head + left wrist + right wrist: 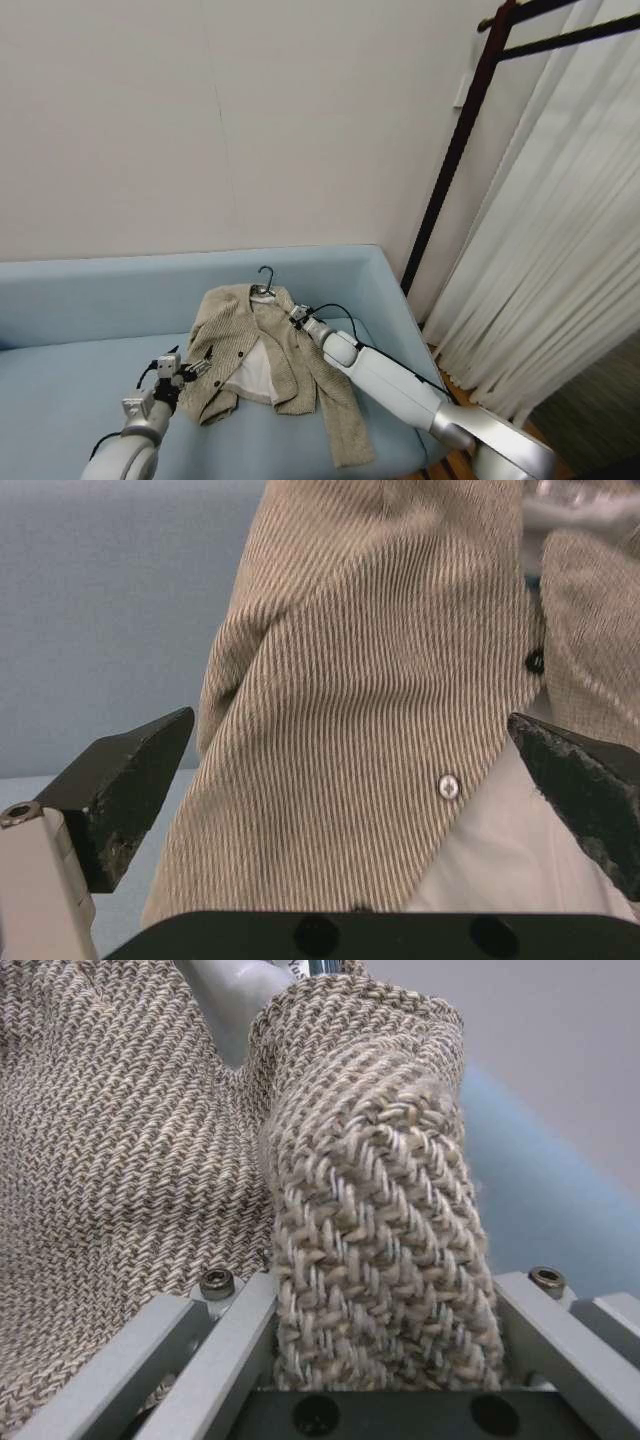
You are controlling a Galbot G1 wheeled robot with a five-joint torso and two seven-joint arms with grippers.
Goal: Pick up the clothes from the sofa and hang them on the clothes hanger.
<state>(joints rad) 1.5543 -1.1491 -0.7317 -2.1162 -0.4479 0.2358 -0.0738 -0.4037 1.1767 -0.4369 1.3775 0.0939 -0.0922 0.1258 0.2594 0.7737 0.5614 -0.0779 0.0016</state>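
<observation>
One cardigan point(225, 325) on blue sofa point(80, 300), curtain point(560, 250) rt.

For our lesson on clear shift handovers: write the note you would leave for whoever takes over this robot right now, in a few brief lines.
Left claw: open, its fingers on either side of the front edge of the beige knitted cardigan, low on the garment.
Right claw: shut on a fold of the cardigan near the shoulder.
The cardigan lies spread on the light blue sofa, with a black hanger hook at its collar.
Done: the right grasp.
To do: lift the cardigan and hang it on the dark brown clothes rack to the right of the sofa.
</observation>
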